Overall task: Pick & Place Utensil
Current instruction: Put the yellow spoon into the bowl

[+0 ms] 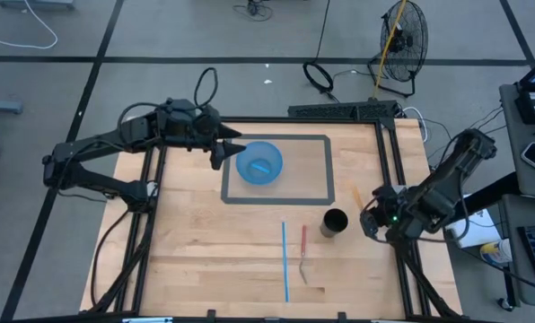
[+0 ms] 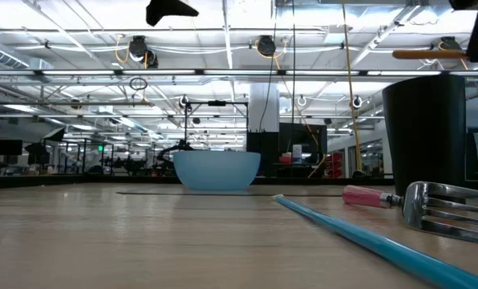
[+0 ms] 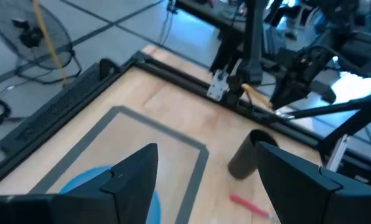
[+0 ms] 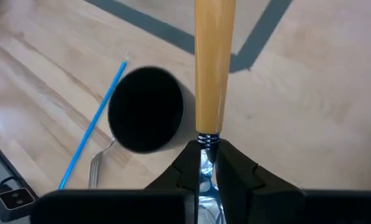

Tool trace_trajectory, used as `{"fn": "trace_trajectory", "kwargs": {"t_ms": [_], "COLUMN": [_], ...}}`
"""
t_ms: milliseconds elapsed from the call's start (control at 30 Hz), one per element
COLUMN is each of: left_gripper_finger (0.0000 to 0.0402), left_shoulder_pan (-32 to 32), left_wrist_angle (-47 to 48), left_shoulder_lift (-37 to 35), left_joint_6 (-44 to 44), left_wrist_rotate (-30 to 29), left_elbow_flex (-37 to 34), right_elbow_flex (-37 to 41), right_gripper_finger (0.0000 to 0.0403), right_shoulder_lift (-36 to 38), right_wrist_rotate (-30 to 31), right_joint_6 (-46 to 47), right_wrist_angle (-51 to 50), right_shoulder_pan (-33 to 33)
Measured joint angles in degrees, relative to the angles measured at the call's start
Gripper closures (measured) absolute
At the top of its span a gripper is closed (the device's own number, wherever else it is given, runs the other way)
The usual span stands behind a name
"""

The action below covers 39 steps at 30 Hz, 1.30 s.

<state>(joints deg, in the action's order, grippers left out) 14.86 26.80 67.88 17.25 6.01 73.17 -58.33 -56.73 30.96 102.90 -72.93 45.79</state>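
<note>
Landmark: black cup (image 4: 146, 109).

- Wooden-handled utensil (image 4: 213, 68): handle end cut by frame edge in right wrist view; metal end hidden between right gripper (image 4: 211, 163) fingers, type unreadable.
- Fork (image 4: 97, 163) just beside cup: tines run out of frame, pink handle hidden behind cup there.
- Blue stick (image 2: 359, 236) near cup: near end cut off in low view.
- Blue bowl (image 3: 89, 183), well apart from cup: mostly hidden behind left gripper (image 3: 207, 177) fingers.

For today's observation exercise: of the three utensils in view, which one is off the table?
The wooden-handled utensil, clamped in the right gripper above the table. The blue straw and red-handled fork lie flat on the wood.
</note>
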Motion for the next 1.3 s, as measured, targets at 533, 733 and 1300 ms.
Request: {"fn": "trace_trajectory", "kwargs": {"t_ms": [533,733,1300], "left_gripper_finger": [0.0128,0.0128,0.0128], "left_shoulder_pan": [-4.0,-4.0,-4.8], "left_wrist_angle": [-12.4,-17.1,-19.1], "left_shoulder_lift": [10.2,11.7,11.7], "left_joint_6": [2.8,4.1,5.2], "left_wrist_rotate": [2.5,3.2,2.9], "left_elbow_flex": [-0.1,-0.1,-0.1], "right_elbow_flex": [0.0,0.0,0.0], "right_gripper_finger": [0.0379,0.0379,0.0379], "right_shoulder_lift": [7.8,8.6,8.2], "right_wrist_rotate": [8.4,8.4,4.9], "right_joint_6": [-26.7,-39.4,-63.0], "right_wrist_angle": [12.3,21.1,40.3], "right_shoulder_pan": [-9.5,-14.4,-24.4]}}
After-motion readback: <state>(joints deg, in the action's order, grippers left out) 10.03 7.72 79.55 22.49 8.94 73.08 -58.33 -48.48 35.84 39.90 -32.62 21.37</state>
